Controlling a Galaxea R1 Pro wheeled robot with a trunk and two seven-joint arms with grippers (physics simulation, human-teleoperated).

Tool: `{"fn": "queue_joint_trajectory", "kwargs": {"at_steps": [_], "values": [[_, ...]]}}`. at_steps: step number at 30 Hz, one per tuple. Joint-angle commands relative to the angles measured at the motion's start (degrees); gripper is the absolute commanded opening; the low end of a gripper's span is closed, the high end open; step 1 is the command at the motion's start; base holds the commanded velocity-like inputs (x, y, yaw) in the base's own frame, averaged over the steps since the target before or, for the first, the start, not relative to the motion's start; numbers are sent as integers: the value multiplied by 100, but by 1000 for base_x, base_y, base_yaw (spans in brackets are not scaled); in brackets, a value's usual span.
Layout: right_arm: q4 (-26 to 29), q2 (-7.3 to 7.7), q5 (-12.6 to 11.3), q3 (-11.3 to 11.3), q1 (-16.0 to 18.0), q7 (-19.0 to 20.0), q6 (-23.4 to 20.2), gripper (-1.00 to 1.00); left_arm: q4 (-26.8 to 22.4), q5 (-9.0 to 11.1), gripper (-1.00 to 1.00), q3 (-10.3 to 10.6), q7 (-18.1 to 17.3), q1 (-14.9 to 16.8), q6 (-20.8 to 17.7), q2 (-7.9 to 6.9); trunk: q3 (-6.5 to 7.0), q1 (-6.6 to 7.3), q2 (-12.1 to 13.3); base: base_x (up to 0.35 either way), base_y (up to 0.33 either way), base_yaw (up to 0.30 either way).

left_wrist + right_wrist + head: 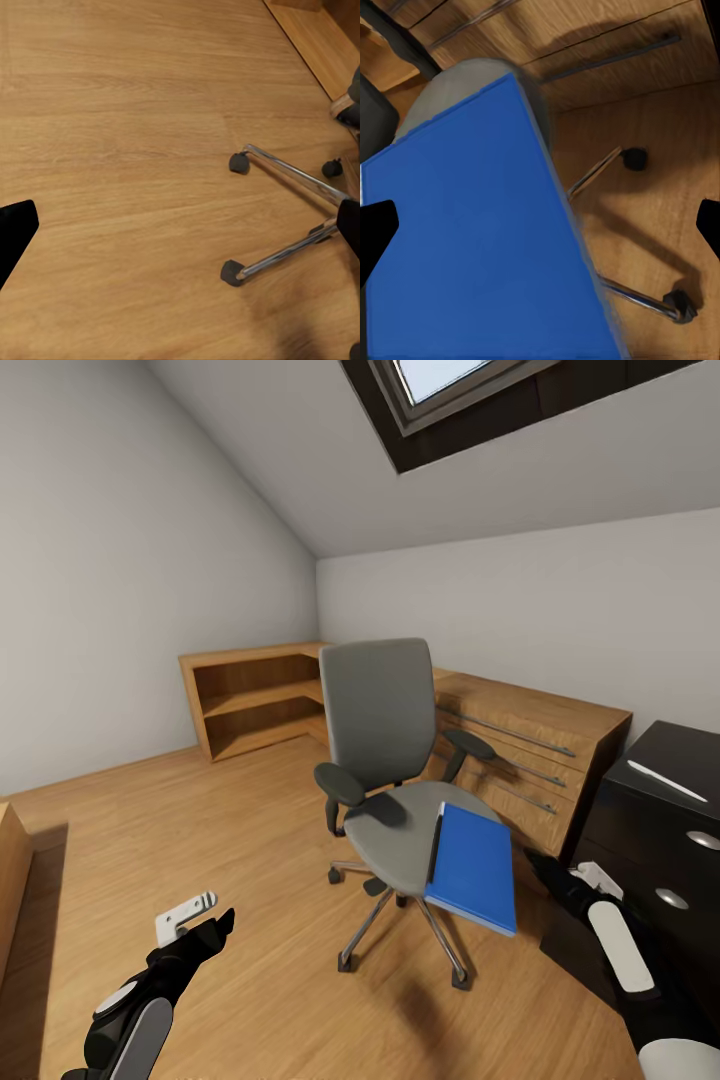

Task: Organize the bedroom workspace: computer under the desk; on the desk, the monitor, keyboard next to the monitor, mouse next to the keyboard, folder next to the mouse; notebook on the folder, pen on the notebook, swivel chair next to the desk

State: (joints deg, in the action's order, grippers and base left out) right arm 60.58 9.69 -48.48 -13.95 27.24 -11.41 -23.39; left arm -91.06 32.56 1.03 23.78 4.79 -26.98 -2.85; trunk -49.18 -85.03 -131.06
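Left claw: black claw point(205, 925), fingers spread, empty, low over the wooden floor point(230, 840).
Right claw: black claw point(560, 875), fingers spread wide, empty, just beside the folder's near corner.
Folder: flat bright blue rectangular folder point(472, 865) lies on the seat, overhanging its right front edge.
Chair: grey swivel chair with black armrests and silver star base point(385, 760), near the table.
Table: glossy black table with drawer unit point(665, 800) at right; thin white pen point(667, 781) on top.
Cabinet: light wooden cabinet point(530, 745) behind the chair.

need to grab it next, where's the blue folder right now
In the head view the blue folder lies on the swivel chair seat, overhanging its front right edge, just ahead of the right gripper.
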Motion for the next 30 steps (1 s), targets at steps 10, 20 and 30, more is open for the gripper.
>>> {"fn": "queue_joint_trajectory", "kwargs": {"at_steps": [10, 20, 30], "values": [[31, 345, -1037, -219, -149, 121, -745, 100, -8, 58, 100, 12, 56, 4, -12, -8, -186, -219, -405, 0, 0, 0], [58, 385, -1075, -908, -157, 743, -1601, 100, -8, 51, 100, 24, 56, 4, -27, -14, -366, -439, -806, 0, 0, 0], [28, 379, -1075, -1376, -158, 866, -1759, 100, -8, 49, 100, 24, 57, 4, -26, -14, -545, -659, -1207, 0, 0, 0]]}}
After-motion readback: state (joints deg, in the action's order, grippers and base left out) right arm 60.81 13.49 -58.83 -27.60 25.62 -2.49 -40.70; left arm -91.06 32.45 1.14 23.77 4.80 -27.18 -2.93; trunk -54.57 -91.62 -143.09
